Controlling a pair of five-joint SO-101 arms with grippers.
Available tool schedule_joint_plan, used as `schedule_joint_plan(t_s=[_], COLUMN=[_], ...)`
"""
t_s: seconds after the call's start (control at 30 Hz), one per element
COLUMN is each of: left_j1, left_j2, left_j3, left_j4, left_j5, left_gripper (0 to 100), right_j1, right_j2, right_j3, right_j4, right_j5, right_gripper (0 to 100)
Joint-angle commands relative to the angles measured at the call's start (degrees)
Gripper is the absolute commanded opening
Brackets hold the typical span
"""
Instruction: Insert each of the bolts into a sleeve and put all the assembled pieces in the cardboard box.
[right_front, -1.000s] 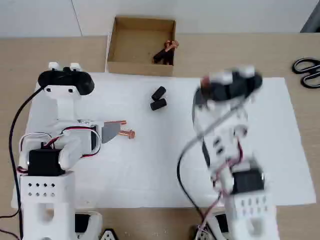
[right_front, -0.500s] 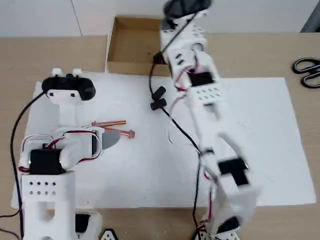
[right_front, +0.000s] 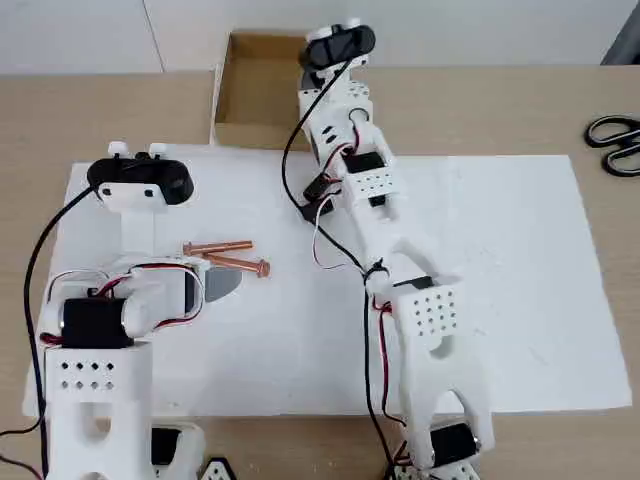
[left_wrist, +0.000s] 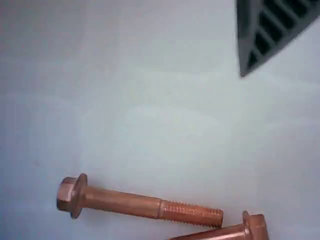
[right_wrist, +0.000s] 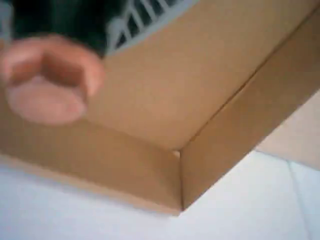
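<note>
Bolts (right_front: 218, 246), two loose, lie on the paper (right_front: 530, 260) in the high view, just beside your left pincer (right_front: 218, 283). Your right arm (right_front: 365, 190) is stretched out to the cardboard box (right_front: 250, 100) at the counter's (right_front: 500, 110) far side.
Left wrist view: both bolts (left_wrist: 125, 202) lie flat, untouched. How wide your pincer stands, cannot tell.
Right wrist view: right pincer (right_wrist: 85, 40) is clamped on a blurred sleeved bolt (right_wrist: 50, 85), with the box's inner corner (right_wrist: 200, 110) behind it.

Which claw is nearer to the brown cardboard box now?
Right. The right claw hangs over the brown cardboard box; the left claw is far off, beside two copper bolts.
</note>
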Motion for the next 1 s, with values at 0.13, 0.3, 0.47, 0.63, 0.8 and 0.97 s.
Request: schedule_joint_plan(t_s=[0.13, 0.3, 0.47, 0.63, 0.8, 0.97], left_j1=[-0.09, -0.09, -0.09, -0.09, -0.09, -0.26], left_j2=[-1.14, -1.14, -1.14, -1.14, -1.14, -1.14], left_j3=[0.04, 0.04, 0.04, 0.04, -0.04, -0.22], left_j4=[0.44, 0.44, 0.44, 0.44, 0.44, 0.44], left_j5=[-0.26, -0.26, -0.26, -0.26, -0.35, -0.35], left_gripper=[33, 33, 33, 33, 33, 33], right_j1=[-0.48, -0.48, -0.4, -0.4, 0.04, 0.31], right_j2=[8.4, 12.18, 12.26, 12.18, 12.18, 12.09], right_j3=[-14.86, -18.64, -22.33, -26.64, -41.32, -57.49], right_j4=[-1.63, 0.22, 4.18, 6.64, 22.29, 39.96], right_j5=[0.88, 0.88, 0.88, 0.88, 0.88, 0.88], right_gripper=[1.9, 16.6, 19.3, 19.4, 19.2, 19.1])
